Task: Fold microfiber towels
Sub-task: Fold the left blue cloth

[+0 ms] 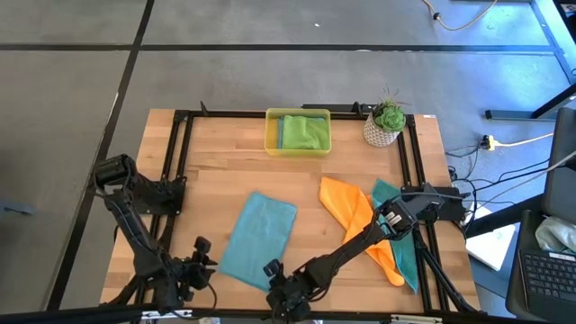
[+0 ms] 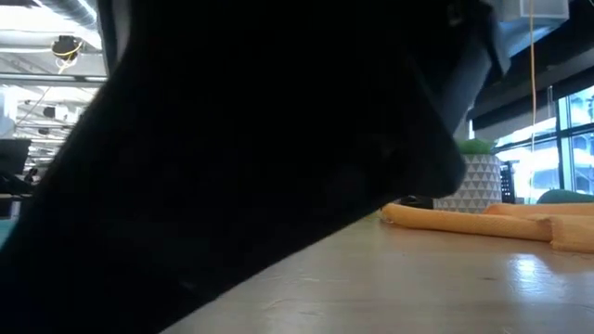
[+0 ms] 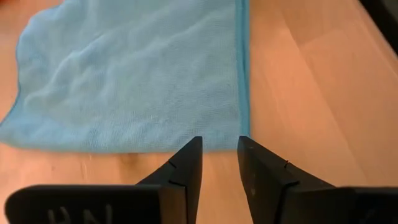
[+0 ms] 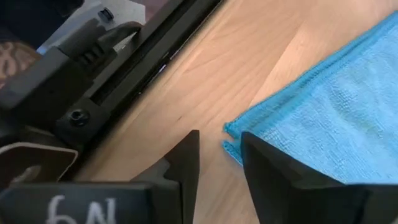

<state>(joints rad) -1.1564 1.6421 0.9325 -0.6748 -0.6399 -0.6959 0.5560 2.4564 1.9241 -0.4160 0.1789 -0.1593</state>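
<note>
Soft, limp blue towel [image 1: 258,239] at lower centre — best pinched at near corners. Left claw [image 3: 219,155], right claw [image 4: 219,152] — narrowly parted, holding nothing.

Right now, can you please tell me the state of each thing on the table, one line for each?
light blue towel: lying flat, folded to a long shape.
orange towel: crumpled, unfolded, partly over the teal towel.
teal towel: partly covered, not folded.
yellow tray: holds folded towels.
potted plant: upright.
left gripper: fingers apart, empty, at the light blue towel's edge.
right gripper: fingers apart, empty, at its corner.
</note>
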